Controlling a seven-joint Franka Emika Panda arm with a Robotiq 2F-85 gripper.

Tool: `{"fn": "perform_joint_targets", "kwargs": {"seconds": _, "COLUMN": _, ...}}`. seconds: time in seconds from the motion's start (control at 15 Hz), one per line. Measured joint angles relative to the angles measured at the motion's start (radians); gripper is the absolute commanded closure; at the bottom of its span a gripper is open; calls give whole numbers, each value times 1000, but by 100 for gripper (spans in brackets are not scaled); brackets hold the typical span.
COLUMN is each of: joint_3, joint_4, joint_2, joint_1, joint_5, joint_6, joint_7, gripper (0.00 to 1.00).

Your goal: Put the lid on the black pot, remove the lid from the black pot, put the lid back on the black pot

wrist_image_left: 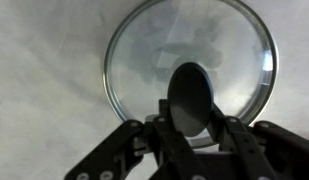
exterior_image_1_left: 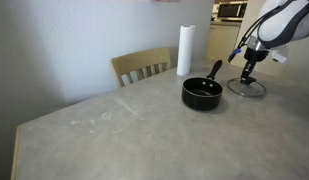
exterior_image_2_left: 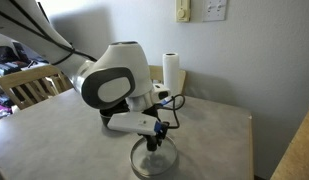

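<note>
The black pot (exterior_image_1_left: 202,94) stands uncovered near the middle of the table, its long handle angled up toward the far side. The lid (exterior_image_1_left: 247,88), clear glass with a metal rim, lies on the table beside the pot. It also shows in an exterior view (exterior_image_2_left: 154,163) and in the wrist view (wrist_image_left: 144,50). My gripper (exterior_image_1_left: 250,73) stands straight over the lid. In the wrist view its fingers (wrist_image_left: 192,125) press on both sides of the black knob (wrist_image_left: 191,95). The arm hides the pot in an exterior view.
A tall white paper-towel roll (exterior_image_1_left: 184,50) stands at the table's far edge behind the pot; it also shows in an exterior view (exterior_image_2_left: 171,70). A wooden chair (exterior_image_1_left: 142,68) sits at the table's far side. The table edge runs close to the lid (exterior_image_2_left: 244,130).
</note>
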Motion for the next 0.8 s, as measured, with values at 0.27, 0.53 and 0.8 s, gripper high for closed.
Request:
{"fn": "perform_joint_targets", "kwargs": {"seconds": 0.27, "joint_3": -33, "joint_4": -1, "joint_2": -42, "joint_1": 56, "joint_5": -75, "joint_6": -33, "joint_7": 78, "gripper": 87}}
{"fn": "perform_joint_targets", "kwargs": {"seconds": 0.53, "joint_3": -75, "joint_4": -4, "joint_2": -98, "joint_1": 130, "joint_5": -155, "joint_6": -78, "joint_7": 188, "gripper": 87}}
{"fn": "perform_joint_targets", "kwargs": {"seconds": 0.8, "joint_3": -96, "joint_4": -9, "joint_2": -150, "joint_1": 189, "joint_5": -216, "joint_6": -117, "joint_7": 288, "gripper": 87}}
